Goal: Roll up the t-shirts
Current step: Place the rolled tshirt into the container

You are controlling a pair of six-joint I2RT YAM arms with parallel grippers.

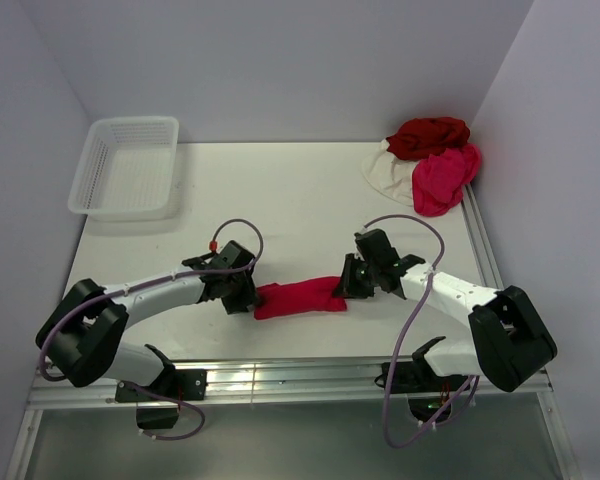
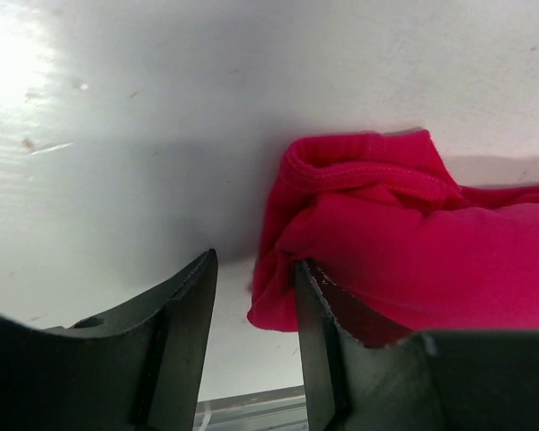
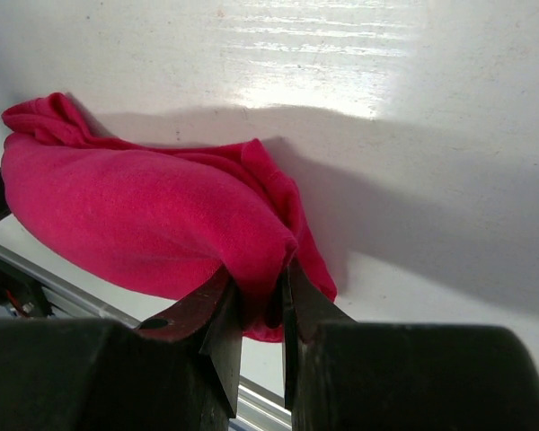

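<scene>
Far left corner of the white table: one white plastic mesh basket, set against the back wall and well apart from both arms. Moving right, the left arm reaches inward from its base at the near edge, and the left gripper sits low over the table at the left end of the crimson t-shirt. From the left wrist view the left gripper has its jaws released. The two dark fingers stand a little apart with bare table showing between them, and the bunched, hemmed end of the crimson t-shirt lies just beside and partly behind the right-hand finger, with none of it clamped. The crimson t-shirt itself lies in the near middle of the table as a short, thick bundle running left to right between the two grippers, close to the metal rail at the near edge. At its right end the right gripper bears down on it. The right wrist view shows that gripper clenched on a fold of the crimson t-shirt, its fingers nearly closed with red cloth pinched in the narrow gap. Far right back corner: a loose heap of three garments touching one another — a dark red t-shirt at the rear, a pink-red t-shirt in front of it, and a whitish t-shirt at the left of the heap, partly under the other two. All three are crumpled and well apart from both arms.
</scene>
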